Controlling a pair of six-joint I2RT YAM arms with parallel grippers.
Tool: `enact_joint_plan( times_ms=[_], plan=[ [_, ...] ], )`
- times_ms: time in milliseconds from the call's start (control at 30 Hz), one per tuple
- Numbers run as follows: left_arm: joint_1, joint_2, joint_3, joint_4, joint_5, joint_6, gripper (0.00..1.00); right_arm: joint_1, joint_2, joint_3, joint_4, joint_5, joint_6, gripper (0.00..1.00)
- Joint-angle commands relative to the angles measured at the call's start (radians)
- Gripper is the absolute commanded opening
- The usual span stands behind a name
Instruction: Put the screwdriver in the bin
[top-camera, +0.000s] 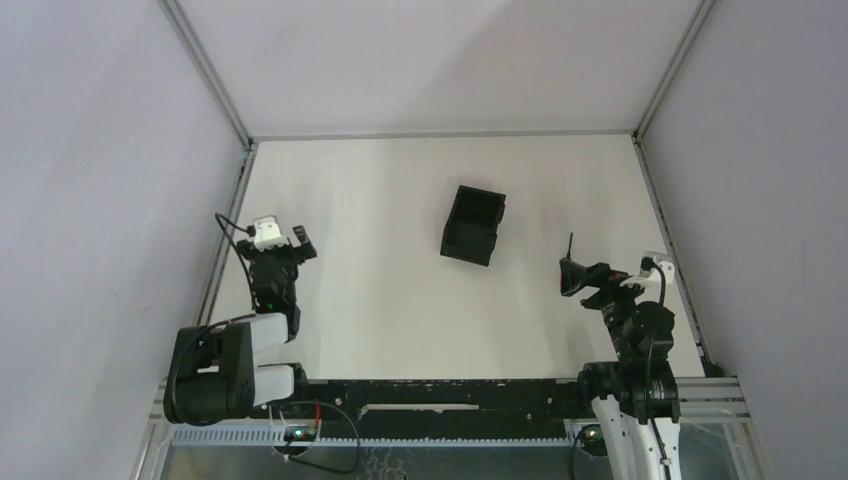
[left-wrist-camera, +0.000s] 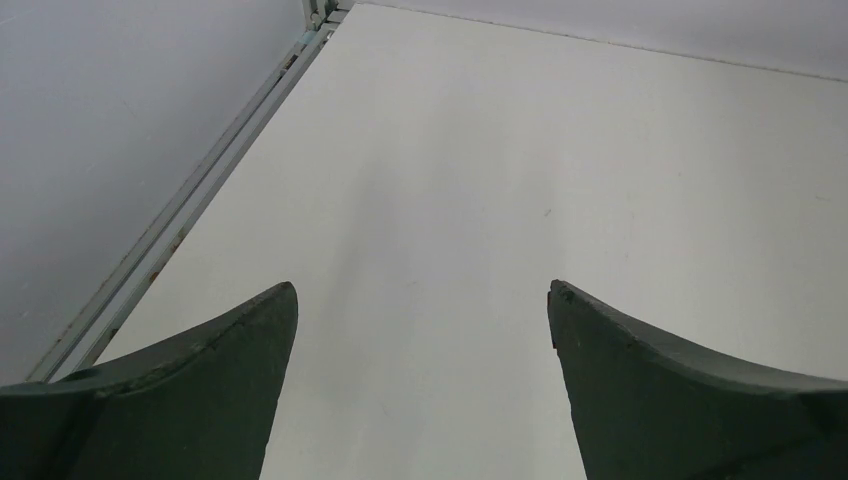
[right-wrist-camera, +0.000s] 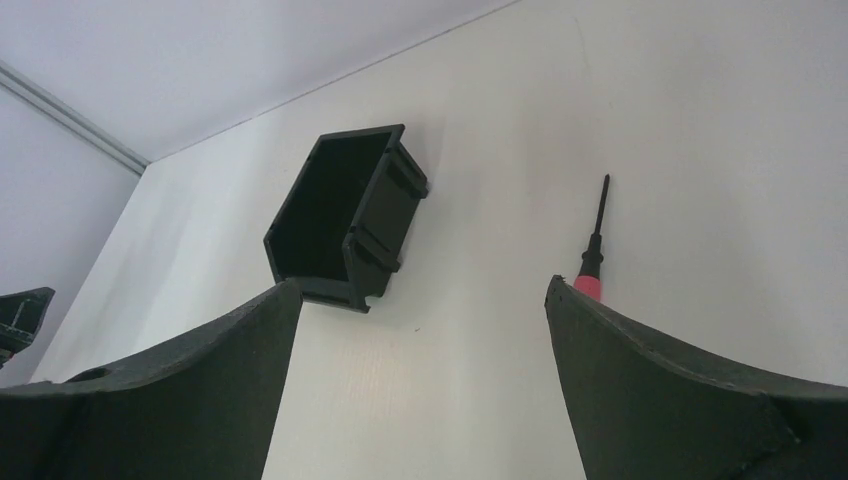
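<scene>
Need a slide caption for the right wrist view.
Open right gripper above the table, the screwdriver lying just ahead, the bin farther off to the left.

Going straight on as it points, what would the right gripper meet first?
Likely bare table, in the gap between the bin and the screwdriver; the open right gripper lines up with neither. Depth is unclear.

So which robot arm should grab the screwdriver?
The right arm. The screwdriver lies just beyond its open jaws, with the bin ahead too. The left arm sits across the table, and its camera shows neither.
</scene>
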Motion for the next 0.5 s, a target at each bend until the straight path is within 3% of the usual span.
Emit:
enact_joint_plan(
  times_ms=[0, 133, 267, 333, 467],
  plan=[
    [-0.004, 0.0, 0.013, 0.04, -0.002, 0.016, 1.0, 0.004, 0.004, 0.0, 0.049, 0.047, 0.042, 1.0],
    [-0.004, 0.001, 0.013, 0.04, -0.002, 0.016, 1.0, 0.003, 0.035, 0.036, 0.083, 0.162, 0.098, 1.0],
    [-0.004, 0.001, 0.014, 0.04, -0.003, 0.017, 1.0, 0.005, 0.108, 0.121, 0.181, -0.007, -0.011, 1.0],
    [-0.005, 0.001, 0.013, 0.04, -0.002, 0.016, 1.0, 0.005, 0.203, 0.23, 0.159, -0.011, -0.04, 1.0],
    [-0.004, 0.001, 0.013, 0.04, -0.002, 0.016, 1.0, 0.004, 0.538, 0.521, -0.011, 0.033, -0.107, 1.0]
  ],
)
